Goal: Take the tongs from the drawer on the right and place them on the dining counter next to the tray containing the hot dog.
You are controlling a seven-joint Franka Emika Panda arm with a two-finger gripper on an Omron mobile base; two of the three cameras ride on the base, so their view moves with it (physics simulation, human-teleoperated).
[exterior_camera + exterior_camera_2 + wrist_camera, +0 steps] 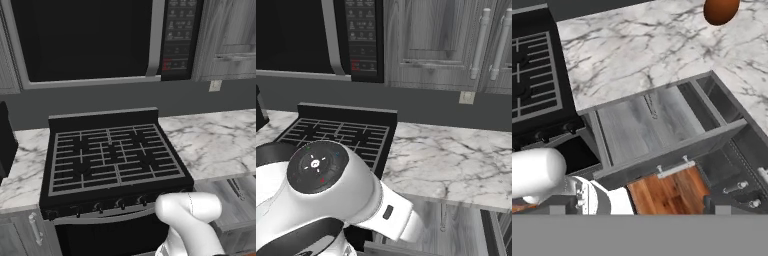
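- Here the drawer (662, 135) stands pulled out from under the marble worktop (642, 55), just right of the black stove (112, 160); its flat grey wood-grain front with a small pale handle faces the wooden floor (669, 192) in the hand view.
- The tongs (651, 106) lie inside the drawer, on its floor near the back edge and roughly midway between its side walls, as a slim dark pair of arms running from back to front; they look small and faint from here.
- The gripper's fingertips show at the bottom left and right of the hand view, which looks down on the drawer from above; its jaws are spread about as wide as they go and they have hold of nothing.
- A round brown object (721, 10) sits on the worktop toward its back edge, well apart from the drawer; what it is cannot be told.
- In the base views a microwave (95, 37) hangs above the stove, and grey wood-grain wall cabinets (446, 42) with long pale handles hang above the worktop to the right.
- The stove's grates are bare, with a row of knobs along its front edge.
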